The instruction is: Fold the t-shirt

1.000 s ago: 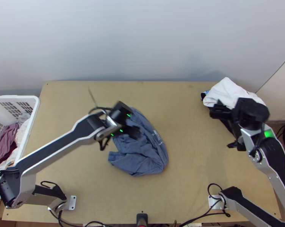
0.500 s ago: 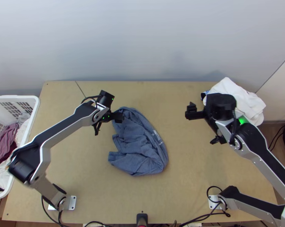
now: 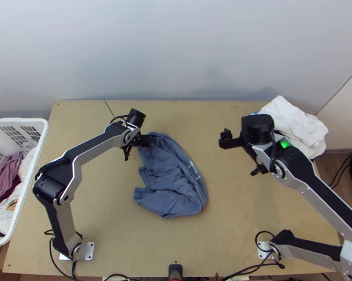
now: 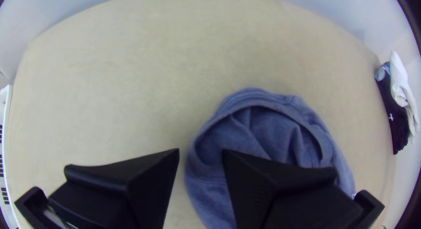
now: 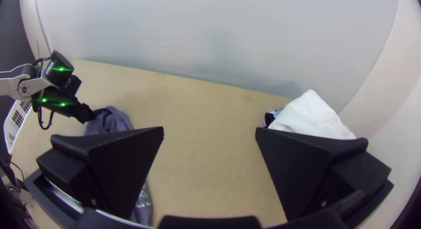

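Observation:
The blue-grey t-shirt [image 3: 171,180] lies bunched in a crescent shape in the middle of the table. My left gripper [image 3: 148,140] is at its upper left end in the top view. In the left wrist view my left gripper [image 4: 201,154] is open, one finger over the rounded blue cloth [image 4: 263,128] and the other over bare wood. My right gripper [image 3: 226,140] hangs right of the t-shirt, apart from it. Seen from its own wrist, my right gripper [image 5: 209,132] stands wide open with nothing between its fingers.
A pile of white and dark cloth [image 3: 293,124] lies at the table's back right. The white basket [image 3: 38,154] with clothes stands off the left edge. Bare wood [image 3: 101,206] shows left of the t-shirt, and a grey wall rises behind the table.
My left gripper has drawn back from over the t-shirt's middle to its upper left end. From beside the back right pile, my right gripper has moved left toward the table's middle.

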You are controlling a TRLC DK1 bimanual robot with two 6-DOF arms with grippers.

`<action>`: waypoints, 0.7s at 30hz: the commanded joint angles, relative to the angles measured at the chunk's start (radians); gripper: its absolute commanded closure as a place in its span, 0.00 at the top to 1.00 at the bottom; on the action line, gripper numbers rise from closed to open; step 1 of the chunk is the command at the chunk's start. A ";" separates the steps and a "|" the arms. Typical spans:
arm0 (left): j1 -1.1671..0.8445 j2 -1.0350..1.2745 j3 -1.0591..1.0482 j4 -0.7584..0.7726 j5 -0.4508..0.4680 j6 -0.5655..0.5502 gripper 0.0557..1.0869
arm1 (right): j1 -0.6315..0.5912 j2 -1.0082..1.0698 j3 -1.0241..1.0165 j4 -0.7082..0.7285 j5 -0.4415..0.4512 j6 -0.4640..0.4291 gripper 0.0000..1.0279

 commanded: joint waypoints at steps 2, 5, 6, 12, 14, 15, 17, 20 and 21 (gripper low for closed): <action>0.001 0.038 -0.001 0.018 0.004 0.003 0.27 | 0.053 0.106 0.113 -0.009 -0.065 0.038 0.95; 0.001 0.030 -0.007 0.030 0.002 0.020 0.04 | 0.111 0.149 0.174 -0.045 -0.129 0.083 0.95; 0.003 0.029 -0.007 0.030 0.002 0.026 0.04 | 0.147 0.158 0.180 -0.055 -0.139 0.083 0.95; 0.017 0.024 0.015 0.030 -0.002 0.028 0.04 | 0.368 0.255 0.192 -0.084 -0.186 0.094 0.93; 0.024 0.024 0.024 0.032 -0.002 0.025 0.04 | 0.424 0.312 0.214 -0.084 -0.194 0.098 0.93; 0.026 0.026 0.029 0.032 -0.002 0.025 0.04 | 0.444 0.344 0.232 -0.082 -0.198 0.101 0.93; 0.032 0.026 0.041 0.033 -0.002 0.023 0.04 | 0.478 0.408 0.277 -0.073 -0.220 0.109 0.93; 0.043 0.023 0.050 0.064 -0.002 0.023 0.04 | 0.520 0.507 0.341 -0.050 -0.243 0.112 0.93; 0.046 0.019 0.053 0.070 -0.002 0.023 0.04 | 0.535 0.534 0.358 -0.032 -0.244 0.110 0.93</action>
